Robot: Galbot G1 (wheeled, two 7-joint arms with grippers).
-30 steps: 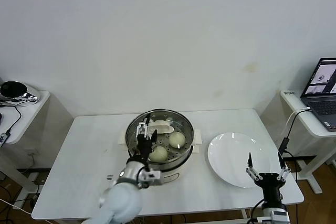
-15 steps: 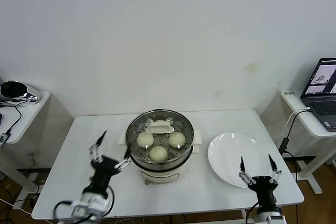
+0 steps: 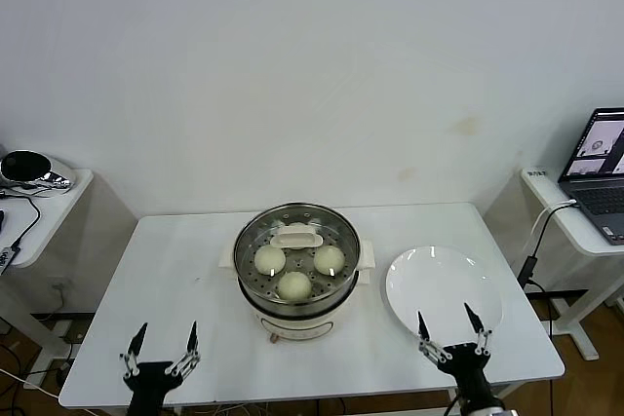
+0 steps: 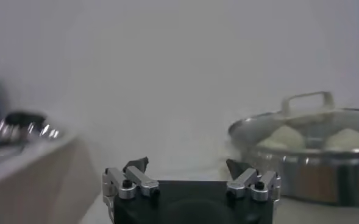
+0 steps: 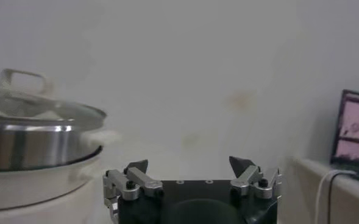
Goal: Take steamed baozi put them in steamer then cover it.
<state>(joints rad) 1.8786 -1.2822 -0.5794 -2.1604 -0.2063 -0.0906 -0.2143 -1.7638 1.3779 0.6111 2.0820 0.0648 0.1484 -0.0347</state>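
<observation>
Left gripper (image 3: 158, 350), jaws spread and empty, has pulled back to our table's near edge; ahead to its right, the cover (image 3: 296, 237) now sits on the steamer (image 3: 297, 304) over three visible baozi (image 3: 293, 284). Right gripper (image 3: 450, 336) waits spread by the plate (image 3: 444, 280). Task looks complete.

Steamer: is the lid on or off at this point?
On. The glass lid sits flat on the steamer, handle centred, with three buns visible through it.

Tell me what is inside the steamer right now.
Through the clear cover on the steamer, three steamed baozi show on the perforated tray. The cover's handle hides the tray's far part, so a fourth bun cannot be confirmed.
</observation>
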